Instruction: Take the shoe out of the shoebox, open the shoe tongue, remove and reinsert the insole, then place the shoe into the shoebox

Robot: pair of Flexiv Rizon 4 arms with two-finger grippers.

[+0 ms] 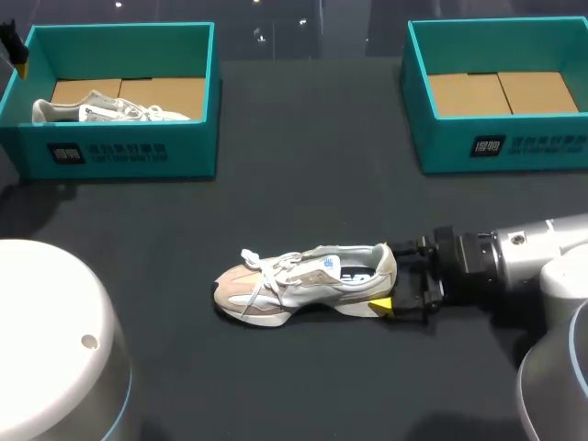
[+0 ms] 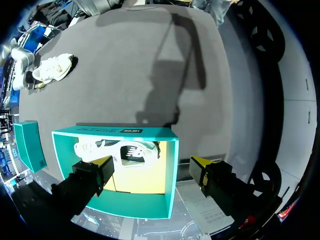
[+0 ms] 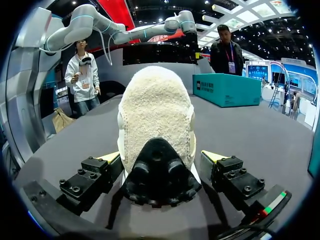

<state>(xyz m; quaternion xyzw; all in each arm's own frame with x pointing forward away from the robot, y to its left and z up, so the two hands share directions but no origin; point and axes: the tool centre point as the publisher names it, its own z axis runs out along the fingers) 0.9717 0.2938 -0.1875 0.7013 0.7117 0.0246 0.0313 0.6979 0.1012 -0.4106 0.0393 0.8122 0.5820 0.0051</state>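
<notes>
The shoe lay on its sole on the tabletop. Its long axis ran straight out from the right gripper, heel nearest and toe pointing directly away. In the right wrist view the padded heel collar stood between that gripper's fingers. They were apart, one on each side of the heel, and a slim gap showed beside at least one of them, so I judged them not clamped on it. The tongue and the shoe's opening lay further ahead of the fingers, past the collar, facing up rather than toward the tips. The left gripper was well apart from this shoe. Its fingers were spread wide above the left shoebox, with a second shoe lying in the box beneath them. The right arm was by far the nearer. In my judgement, closing the right fingers would pinch the heel across its width and steady the shoe along its length, leaving the tongue for the other arm to reach.
</notes>
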